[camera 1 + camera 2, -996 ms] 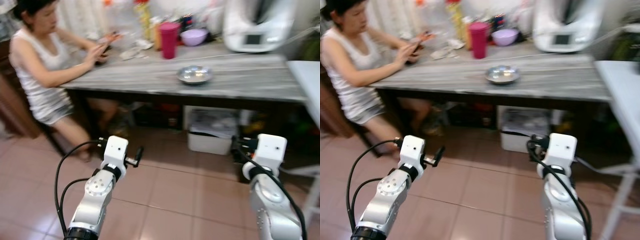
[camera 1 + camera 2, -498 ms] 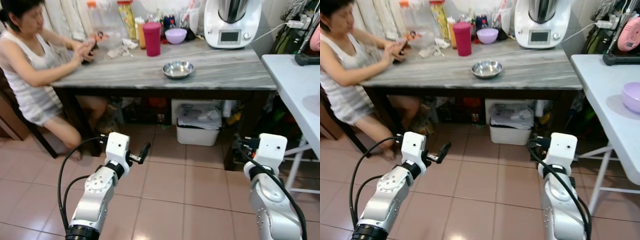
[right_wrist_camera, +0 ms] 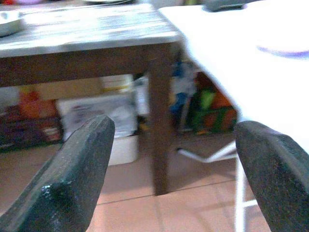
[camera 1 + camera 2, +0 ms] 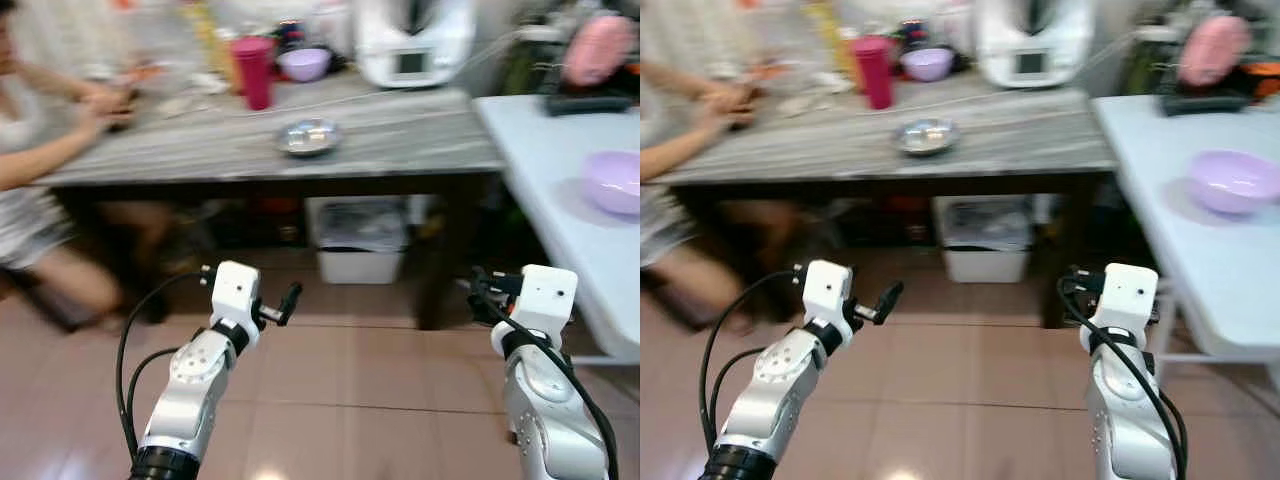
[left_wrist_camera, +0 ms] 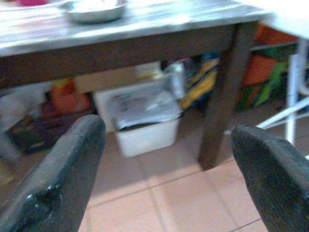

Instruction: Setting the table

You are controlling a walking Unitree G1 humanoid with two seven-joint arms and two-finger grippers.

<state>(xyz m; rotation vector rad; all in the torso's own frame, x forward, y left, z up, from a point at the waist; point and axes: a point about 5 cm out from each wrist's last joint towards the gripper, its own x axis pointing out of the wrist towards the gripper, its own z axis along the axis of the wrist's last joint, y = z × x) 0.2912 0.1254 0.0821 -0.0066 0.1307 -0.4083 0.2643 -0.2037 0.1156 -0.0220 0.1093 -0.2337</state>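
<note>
A steel bowl [image 4: 308, 136] sits on the long grey table [image 4: 400, 140], with a magenta cup [image 4: 253, 72] and a small purple bowl [image 4: 304, 63] behind it. A larger purple bowl [image 4: 612, 181] rests on the white table [image 4: 530, 150] at the right. Both arms are held a little above table height over the tiled floor, short of both tables. My left gripper [image 5: 164, 179] is open with nothing between its fingers [image 5: 58, 179]. My right gripper [image 3: 176, 179] is open and holds nothing either; it faces the corner where the two tables meet.
A person [image 4: 40, 150] sits at the grey table's left end, blurred. A white kitchen appliance [image 4: 410, 40] stands at the back of that table. Under it are a white bin [image 4: 360, 245] and a dark table leg [image 4: 442, 260]. Tiled floor [image 4: 370, 400] lies ahead.
The whole view has swung to the right, so the person and the grey table sit further left and the white table with its purple bowl fills more of the right. Both grippers stay open.
</note>
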